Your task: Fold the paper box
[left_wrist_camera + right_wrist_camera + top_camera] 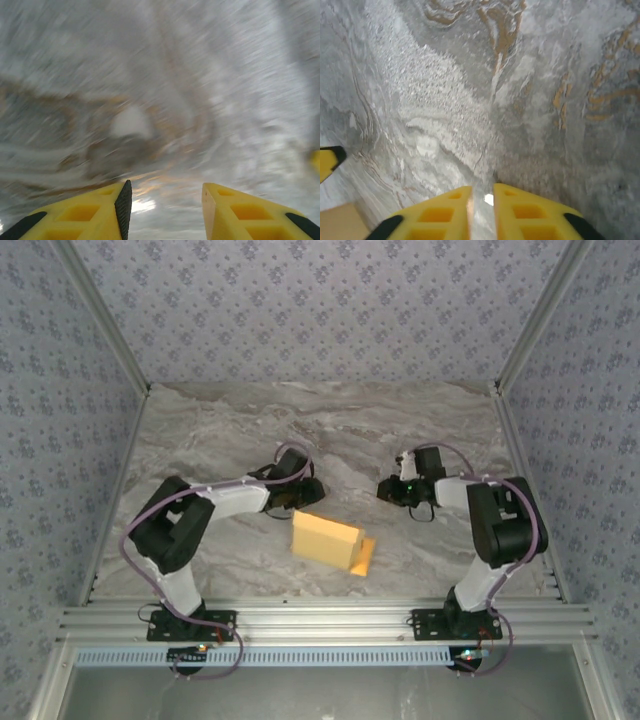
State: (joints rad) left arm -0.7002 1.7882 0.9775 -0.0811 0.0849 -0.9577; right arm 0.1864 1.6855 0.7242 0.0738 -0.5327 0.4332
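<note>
Since neither arm has hold of the yellow-orange thin-card paper box [325, 538], the step in hand reads as approach/re-grasp, not a fold under way.

Box lies on the grey marble-pattern tabletop [420, 430], toward the near edge, between the 2 arms. It looks partly formed: a rectangular body w/ one small flap [363, 558] sticking out at its near-right corner.

Left gripper [292, 500]: low over the table, just behind the box's far-left corner. Wrist view is blurred, but the jaws are clearly apart, moderate gap, nothing between.

Right gripper [393, 490]: behind + right of the box, apart from it. Jaws barely parted, thin slit, empty.

Judgement: mostly folded, loose flap not yet closed. Next move calls for one gripper to steady the body while the other reaches the flap and tucks it. Thin card, so light pressure, else the body could slide or crush.
</note>
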